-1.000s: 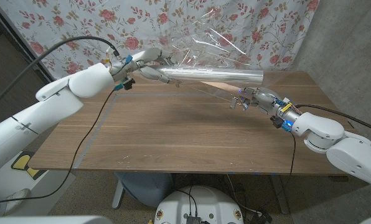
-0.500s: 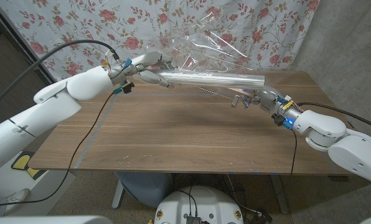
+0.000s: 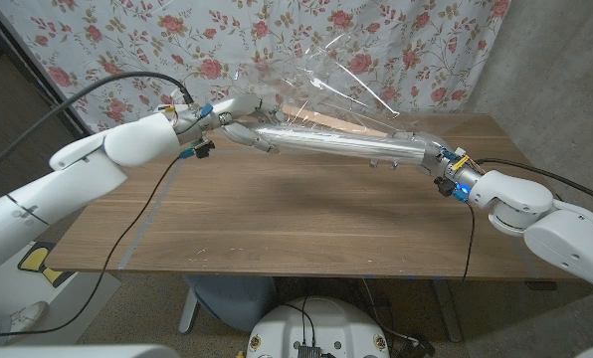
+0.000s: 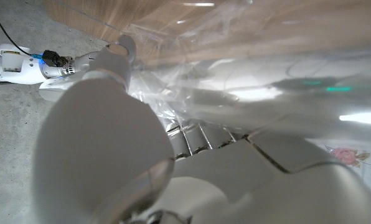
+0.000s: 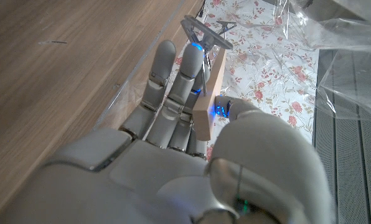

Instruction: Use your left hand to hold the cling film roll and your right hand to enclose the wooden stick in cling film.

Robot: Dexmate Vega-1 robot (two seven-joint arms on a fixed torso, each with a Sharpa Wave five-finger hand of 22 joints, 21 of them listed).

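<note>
Left hand (image 3: 239,117) is gripping the cling film roll (image 3: 341,145) above the table (image 3: 277,214). Right hand (image 5: 192,124) is pinching the wooden stick (image 5: 209,99), fingers pressed together.

cling film roll (image 3: 341,145) above table (image 3: 277,214), stick (image 3: 321,118) behind

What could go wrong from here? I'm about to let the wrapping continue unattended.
The loose cling film billows crumpled above the roll; it may stick to itself rather than the wooden stick. The right hand holds the stick only near one end, so it could twist free. The left hand grips just the roll's end.
</note>
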